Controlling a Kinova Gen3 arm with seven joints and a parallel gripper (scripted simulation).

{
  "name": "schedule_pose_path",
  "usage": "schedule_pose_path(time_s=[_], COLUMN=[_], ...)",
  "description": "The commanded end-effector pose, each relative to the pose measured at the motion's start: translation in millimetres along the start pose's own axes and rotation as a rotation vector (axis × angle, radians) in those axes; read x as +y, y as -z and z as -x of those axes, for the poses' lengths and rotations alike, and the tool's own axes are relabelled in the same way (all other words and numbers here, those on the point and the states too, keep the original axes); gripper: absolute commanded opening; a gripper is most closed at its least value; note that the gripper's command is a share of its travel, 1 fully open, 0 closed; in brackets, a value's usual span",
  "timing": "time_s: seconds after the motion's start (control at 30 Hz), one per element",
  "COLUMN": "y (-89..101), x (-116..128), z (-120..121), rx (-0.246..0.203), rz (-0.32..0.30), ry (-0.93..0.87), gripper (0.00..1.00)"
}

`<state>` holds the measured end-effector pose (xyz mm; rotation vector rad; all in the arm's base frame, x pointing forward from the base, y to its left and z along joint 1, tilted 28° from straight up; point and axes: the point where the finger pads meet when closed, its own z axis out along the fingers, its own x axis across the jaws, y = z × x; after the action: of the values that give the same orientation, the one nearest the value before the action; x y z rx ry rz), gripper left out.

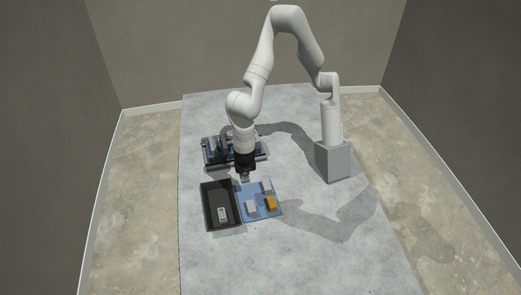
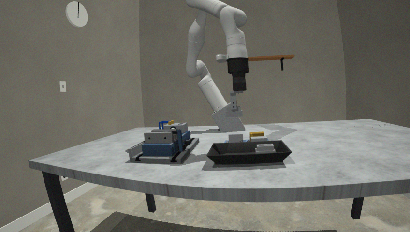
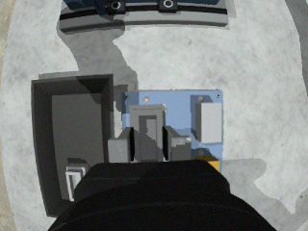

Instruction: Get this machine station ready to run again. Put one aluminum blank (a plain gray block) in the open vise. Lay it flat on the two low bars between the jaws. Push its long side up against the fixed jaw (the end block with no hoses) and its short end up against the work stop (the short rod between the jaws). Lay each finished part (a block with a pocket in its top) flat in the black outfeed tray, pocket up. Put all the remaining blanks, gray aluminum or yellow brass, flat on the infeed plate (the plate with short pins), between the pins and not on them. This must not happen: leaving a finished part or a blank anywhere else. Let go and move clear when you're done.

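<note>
Wrist view: your pincer (image 3: 148, 142) is clamped on a pocketed block (image 3: 148, 130), held high above the blue plate (image 3: 176, 104). The black tray (image 3: 44, 148) lies at 9 o'clock, long axis running 12 to 6.

My black two-finger gripper (image 3: 149, 144) clamps a gray pocketed block (image 3: 148, 130) at frame centre, above the blue pinned plate (image 3: 173, 103).

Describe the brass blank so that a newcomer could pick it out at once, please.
On the gray table, find the blue pinned plate beside the black tray. The yellow brass block lies on its side away from the tray; its two neighbours there are gray.
</note>
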<state>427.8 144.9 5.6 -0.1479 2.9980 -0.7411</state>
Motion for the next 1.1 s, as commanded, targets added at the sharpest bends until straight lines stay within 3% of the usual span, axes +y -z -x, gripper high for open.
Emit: schedule_pose_path(time_s=[0.0, 0.73, 1.07], y=[0.0, 0.1, -0.3], x=[0.9, -4.8, -8.1], z=[8.9, 101.8, 116.3], rx=[-0.003, -0.003, -0.002], rz=[0.002, 0.002, 0.002], ry=[-0.003, -0.003, -0.004], gripper=[0.0, 0.0, 0.0])
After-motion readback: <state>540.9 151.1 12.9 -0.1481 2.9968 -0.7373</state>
